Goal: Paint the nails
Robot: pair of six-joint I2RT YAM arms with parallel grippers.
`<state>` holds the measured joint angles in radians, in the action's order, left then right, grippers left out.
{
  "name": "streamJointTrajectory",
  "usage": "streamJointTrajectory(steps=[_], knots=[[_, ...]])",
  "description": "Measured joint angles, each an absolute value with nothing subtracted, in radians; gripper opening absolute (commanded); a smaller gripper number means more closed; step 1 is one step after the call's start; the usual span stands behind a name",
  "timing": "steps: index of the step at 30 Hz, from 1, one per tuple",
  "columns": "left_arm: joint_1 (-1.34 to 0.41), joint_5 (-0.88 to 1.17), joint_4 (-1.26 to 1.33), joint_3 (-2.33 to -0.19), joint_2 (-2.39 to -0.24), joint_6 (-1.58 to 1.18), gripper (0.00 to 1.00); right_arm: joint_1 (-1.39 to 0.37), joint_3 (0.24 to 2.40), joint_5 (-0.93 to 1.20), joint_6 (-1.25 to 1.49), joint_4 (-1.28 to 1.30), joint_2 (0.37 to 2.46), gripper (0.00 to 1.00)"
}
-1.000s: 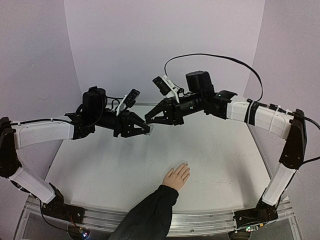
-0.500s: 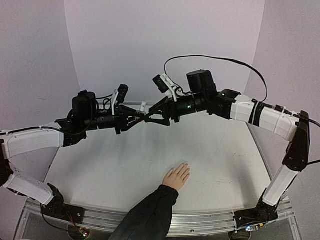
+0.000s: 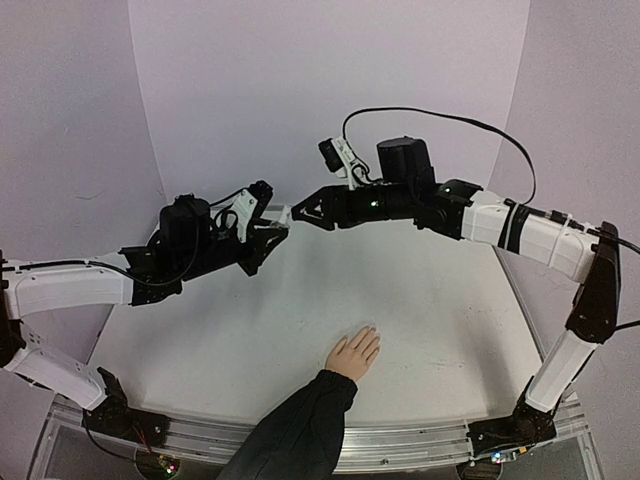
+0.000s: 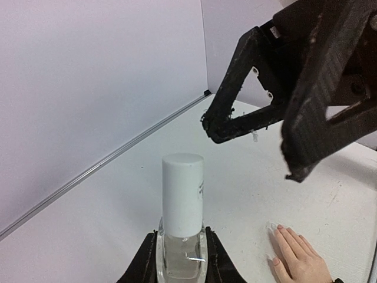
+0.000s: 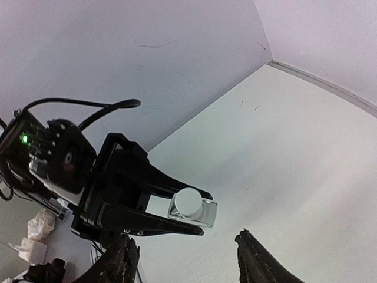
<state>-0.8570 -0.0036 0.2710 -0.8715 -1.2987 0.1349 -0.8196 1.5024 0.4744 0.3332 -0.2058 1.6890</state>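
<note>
- Left gripper [image 4: 181,262]: clenched on the glass body of the bottle [image 4: 182,219], one finger on each side. It is raised above the table [image 3: 430,300], left of centre.
- Bottle: small, clear glass with clear contents and a white cap [image 4: 182,191]. The cap is on and sticks out past the fingertips. The right wrist view looks almost straight onto the cap top.
- Right gripper [image 4: 252,152]: jaws spread, nothing between them. It is also raised, and faces the left gripper tip to tip.
- Gap: the right gripper's tips are close beyond the cap. The left wrist view shows clear space between them, so no contact.
- Hand [image 3: 353,353]: light-skinned, flat on the table with palm down and fingers together, pointing away from the near edge. It lies near the middle of the near side.
- Sleeve [image 3: 300,425]: dark, running from the wrist back over the near edge.
- Nails [image 4: 280,227]: tiny and pale at the fingertips of the hand. They are low on the table, well apart from both grippers and the bottle. Whether they are coated, I cannot tell.
- Cable [image 3: 440,112]: black, arching over the right arm.
- Walls [image 3: 300,100]: plain pale surfaces enclosing the table on the far side and both flanks.
</note>
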Motion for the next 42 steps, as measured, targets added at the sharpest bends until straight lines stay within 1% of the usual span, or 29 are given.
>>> streamJointTrajectory(steps=[4,7,9,10,12,14,19,21,22,23,24,26,30,32,34,36,37,38,39,40,42], knots=[[-0.866,-0.021,0.270,-0.872,-1.299,0.150,0.00,-0.820,1.510,0.472,0.375,-0.230,1.720,0.50],[-0.868,-0.022,0.269,-0.876,-1.308,0.158,0.00,-0.820,1.524,0.476,0.396,-0.241,1.753,0.47],[-0.871,-0.021,0.270,-0.878,-1.314,0.159,0.00,-0.820,1.529,0.480,0.407,-0.247,1.771,0.42],[-0.871,-0.021,0.269,-0.878,-1.317,0.159,0.00,-0.820,1.531,0.482,0.411,-0.250,1.777,0.38],[-0.873,-0.020,0.269,-0.878,-1.319,0.159,0.00,-0.820,1.533,0.485,0.419,-0.258,1.783,0.27],[-0.875,-0.020,0.269,-0.878,-1.320,0.157,0.00,-0.820,1.535,0.495,0.421,-0.264,1.783,0.20],[-0.876,-0.010,0.269,-0.878,-1.321,0.147,0.00,-0.821,1.538,0.515,0.418,-0.273,1.783,0.14],[-0.875,0.002,0.268,-0.878,-1.321,0.131,0.00,-0.821,1.538,0.524,0.409,-0.271,1.783,0.09],[-0.873,0.012,0.268,-0.879,-1.321,0.124,0.00,-0.820,1.538,0.532,0.399,-0.270,1.783,0.03],[-0.868,0.030,0.268,-0.879,-1.321,0.114,0.00,-0.819,1.538,0.540,0.389,-0.270,1.783,0.00],[-0.860,0.057,0.267,-0.879,-1.321,0.101,0.00,-0.818,1.537,0.551,0.376,-0.269,1.783,0.00],[-0.815,0.194,0.262,-0.879,-1.319,0.052,0.00,-0.809,1.530,0.617,0.308,-0.273,1.783,0.00],[-0.678,0.764,0.295,-0.898,-1.354,-0.152,0.00,-0.776,1.497,0.916,0.146,-0.313,1.783,0.00],[-0.653,0.971,0.335,-0.920,-1.393,-0.247,0.00,-0.772,1.495,1.030,0.101,-0.315,1.782,0.00],[-0.649,1.104,0.368,-0.925,-1.409,-0.314,0.00,-0.773,1.484,1.121,0.061,-0.320,1.780,0.00],[-0.654,1.169,0.372,-0.924,-1.409,-0.346,0.00,-0.782,1.470,1.165,0.030,-0.328,1.774,0.00],[-0.655,1.181,0.379,-0.921,-1.409,-0.354,0.00,-0.786,1.464,1.167,0.018,-0.330,1.770,0.04],[-0.656,1.182,0.387,-0.917,-1.409,-0.359,0.00,-0.787,1.462,1.162,0.009,-0.330,1.766,0.18],[-0.656,1.172,0.396,-0.912,-1.408,-0.360,0.00,-0.787,1.460,1.149,0.002,-0.328,1.762,0.34],[-0.656,1.147,0.402,-0.904,-1.405,-0.352,0.00,-0.787,1.459,1.127,-0.001,-0.324,1.759,0.47],[-0.657,1.042,0.402,-0.881,-1.384,-0.323,0.00,-0.788,1.455,1.072,-0.001,-0.304,1.753,0.66]])
